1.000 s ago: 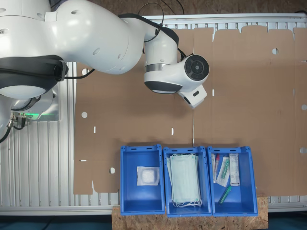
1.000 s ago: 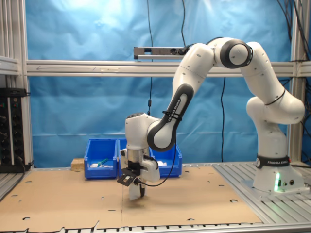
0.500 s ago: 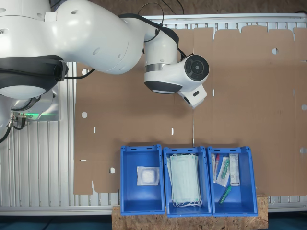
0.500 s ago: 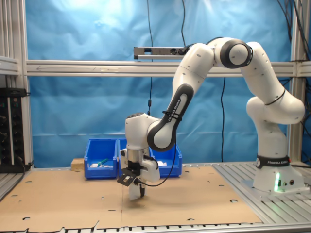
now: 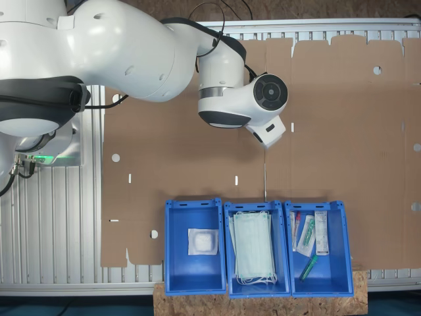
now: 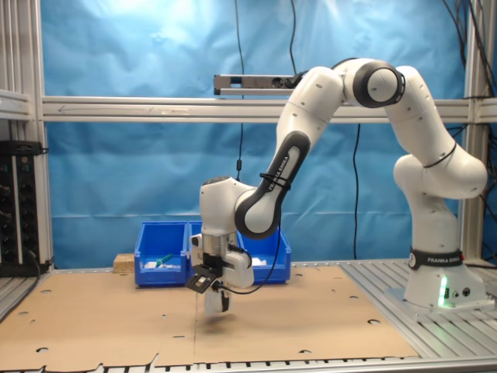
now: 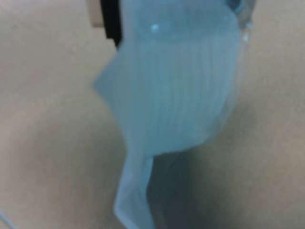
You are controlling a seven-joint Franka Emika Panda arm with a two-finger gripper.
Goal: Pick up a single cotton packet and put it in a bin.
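The cotton packet [image 5: 202, 241], a small white square pad, lies flat in the blue bin [image 5: 170, 250] at the first exterior view's left. My gripper [image 6: 215, 292] hangs low over the cardboard-covered table [image 5: 329, 131], apart from the bins. It is shut on a pale green pleated face mask [image 7: 176, 95], which droops from the jaws toward the cardboard. In the second exterior view the face mask [image 6: 213, 304] shows as a pale flap just above the table. From the first exterior view the white hand [image 5: 266, 129] covers the fingers.
Three blue bins stand in a row at the table's edge. The middle bin [image 5: 228, 263] holds a stack of face masks [image 5: 254, 247]. The bin [image 5: 342, 263] at the first exterior view's right holds long narrow packets [image 5: 314, 234]. Aluminium frame rails border the cardboard.
The gripper with the face mask has risen a little. The bins and their contents are unmoved.
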